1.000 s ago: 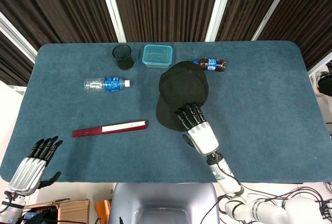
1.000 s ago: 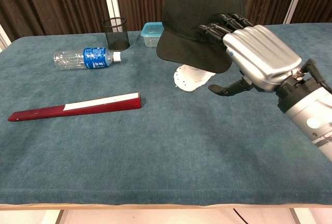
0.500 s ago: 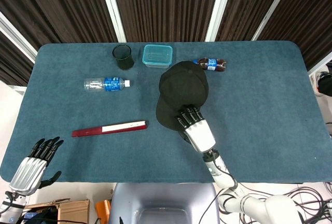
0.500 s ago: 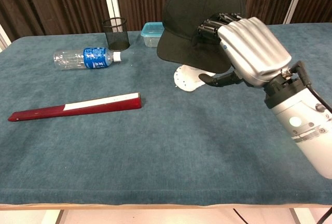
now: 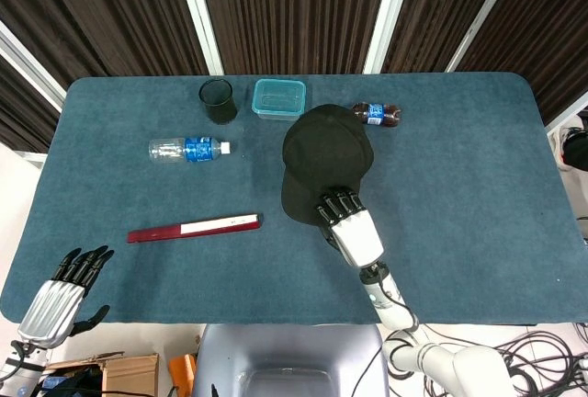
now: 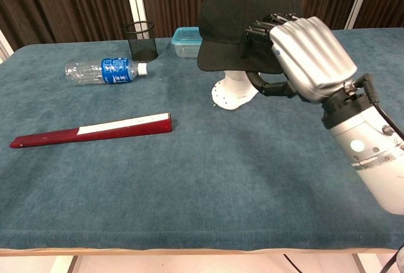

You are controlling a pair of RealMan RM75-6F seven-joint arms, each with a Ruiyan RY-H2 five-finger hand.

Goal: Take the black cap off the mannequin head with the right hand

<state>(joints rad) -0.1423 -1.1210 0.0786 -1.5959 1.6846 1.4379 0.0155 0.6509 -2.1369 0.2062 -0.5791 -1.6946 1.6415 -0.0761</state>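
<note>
A black cap (image 5: 323, 158) (image 6: 243, 14) sits over a white mannequin head, whose neck and base (image 6: 232, 94) show beneath it in the chest view. My right hand (image 5: 349, 227) (image 6: 303, 58) grips the cap's brim, fingers over the top edge and thumb curled underneath. The cap appears raised, exposing the neck. My left hand (image 5: 57, 294) hangs open off the near left table corner, seen only in the head view.
A clear water bottle (image 5: 188, 149) lies at the left, a black mesh cup (image 5: 218, 100) and teal container (image 5: 278, 98) stand at the back, a cola bottle (image 5: 378, 114) lies behind the cap. A red folded fan (image 5: 194, 228) lies near the front left.
My right hand closed its thumb under the brim and the cap has shifted up and slightly right, tilting level and baring more of the mannequin's neck. The left hand barely moved.
</note>
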